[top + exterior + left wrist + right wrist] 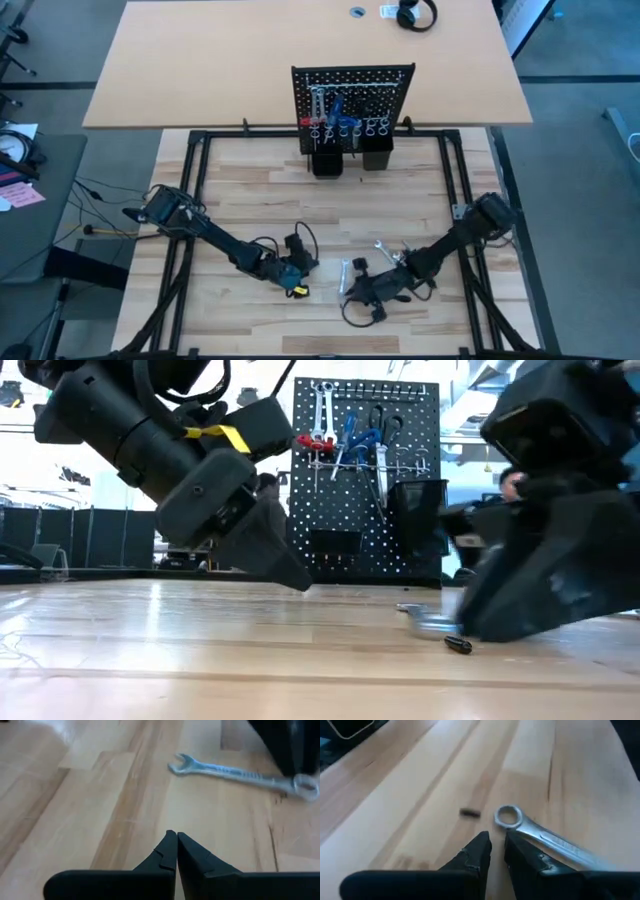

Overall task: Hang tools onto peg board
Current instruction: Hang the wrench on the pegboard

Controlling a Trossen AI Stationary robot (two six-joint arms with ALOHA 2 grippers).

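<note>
A silver wrench [540,836] lies flat on the wooden table, its ring end [508,816] just ahead of my right gripper [497,845]. That gripper [352,292] is low over the table, its fingertips a narrow gap apart with nothing between them. The same wrench [240,772] shows ahead of my left gripper [175,840], which is shut and empty a little to the table's left [300,280]. The peg board [352,100] stands upright at the far side, with wrenches, blue-handled tools and a red-handled one hanging on it [350,445]. My right gripper has one finger [525,857] close beside the wrench's shaft [555,842], slanting down from the table's right. I cannot tell whether it touches the shaft.
A small black piece [469,813] lies on the table just past the wrench's ring end. Another silver wrench [384,247] lies farther back beside the right arm. Two black cups [350,158] stand at the peg board's foot. A tan desk [300,60] lies behind it.
</note>
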